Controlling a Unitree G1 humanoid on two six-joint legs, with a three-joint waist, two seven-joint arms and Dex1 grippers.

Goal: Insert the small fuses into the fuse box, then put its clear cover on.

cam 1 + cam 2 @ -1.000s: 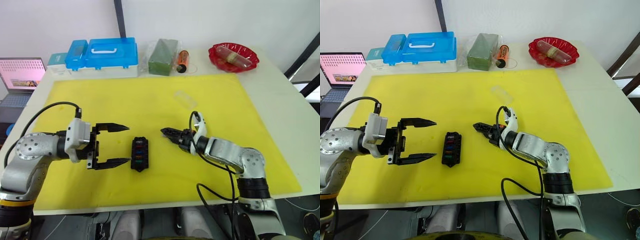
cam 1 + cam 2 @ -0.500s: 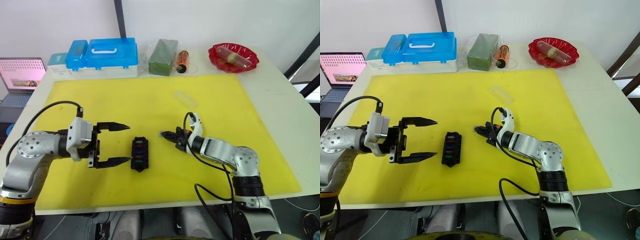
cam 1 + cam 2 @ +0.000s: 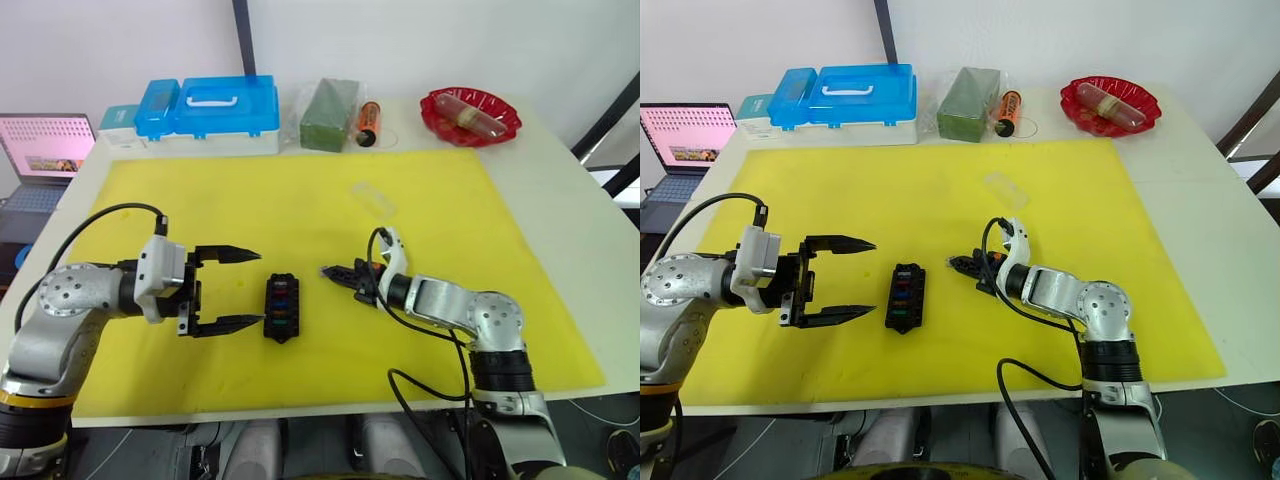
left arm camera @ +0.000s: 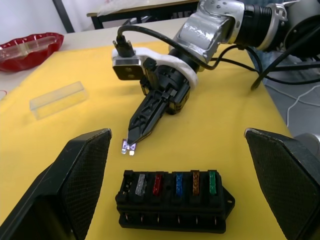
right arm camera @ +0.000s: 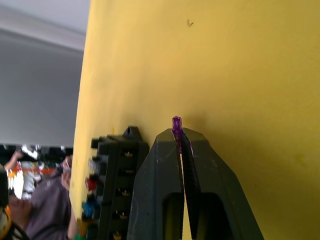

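Note:
The black fuse box [image 3: 280, 308] lies on the yellow mat [image 3: 300, 210] near its front. Several small fuses [image 4: 177, 183] in grey, red, blue, orange and green stand in one row of its slots. My right gripper [image 3: 329, 271] is shut on a purple fuse [image 4: 128, 147], its tips low over the mat just right of the box and apart from it. The same purple fuse [image 5: 176, 122] sticks out past the closed tips in the right wrist view. My left gripper [image 3: 256, 288] stands wide open just left of the box, holding nothing. The clear cover [image 3: 372, 198] lies on the mat farther back.
Along the table's back edge stand a blue-lidded plastic case [image 3: 205, 108], a wrapped green block [image 3: 330, 100], an orange cylinder [image 3: 366, 122] and a red bowl [image 3: 470, 112]. A laptop [image 3: 42, 150] sits off the table's left.
My right gripper has closed on the purple fuse and dipped slightly towards the mat. The left gripper has stayed open in place.

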